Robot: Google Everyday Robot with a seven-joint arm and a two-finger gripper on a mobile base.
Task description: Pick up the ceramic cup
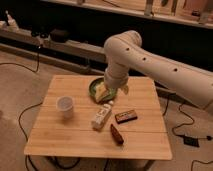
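Note:
The ceramic cup (65, 106) is small, pale white-grey, and stands upright on the left part of the wooden table (75, 140). My white arm reaches in from the right and bends down over the table's far middle. My gripper (113, 91) hangs above the green round plate (94, 87), well to the right of the cup and apart from it. The plate holds something white. A white carton (101, 115) lies on its side in the middle of the table, between the cup and the gripper's side.
A dark flat packet (126, 116) and a reddish-brown oblong item (116, 134) lie right of the carton. Cables run over the floor on both sides of the table. A low shelf and dark wall stand behind it.

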